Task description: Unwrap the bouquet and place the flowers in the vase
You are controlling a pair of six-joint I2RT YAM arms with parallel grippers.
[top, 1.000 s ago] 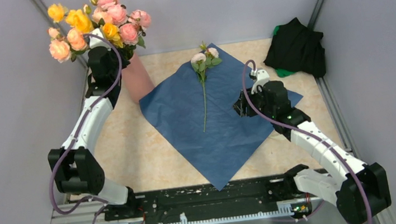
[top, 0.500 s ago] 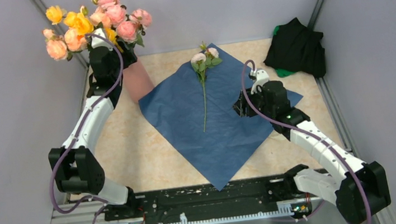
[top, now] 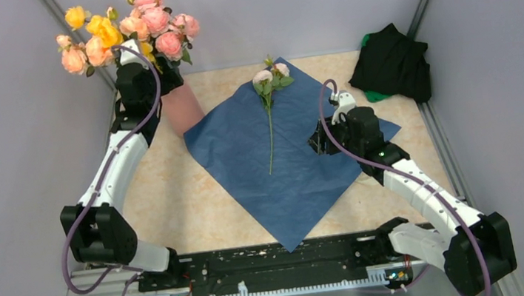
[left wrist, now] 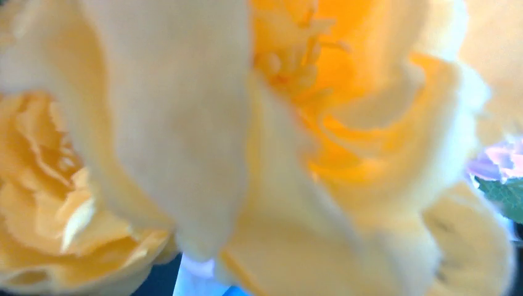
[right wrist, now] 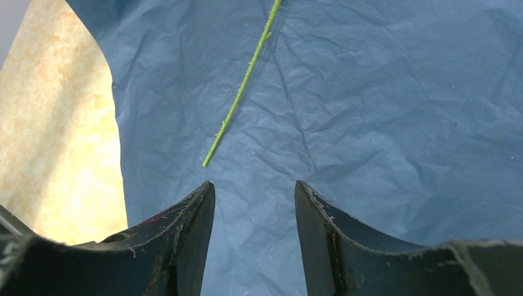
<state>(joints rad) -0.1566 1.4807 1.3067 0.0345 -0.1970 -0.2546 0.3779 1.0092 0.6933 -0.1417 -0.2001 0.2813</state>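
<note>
Find flowers (top: 128,29) resettled a touch in the vase (top: 184,108), left claw (top: 147,63) buried in blooms above it, spread impossible to tell, right claw (right wrist: 253,185) half-spread and empty over blue paper (top: 298,166) right of the vase, one stem (top: 269,128) there yet to fetch.

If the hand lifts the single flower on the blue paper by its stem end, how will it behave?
The flower has a long, very thin stem, so it will probably bend if lifted by the end. Its blooms sit at one end, so it may tip head-down. It looks light and may slip from a loose grip.
</note>
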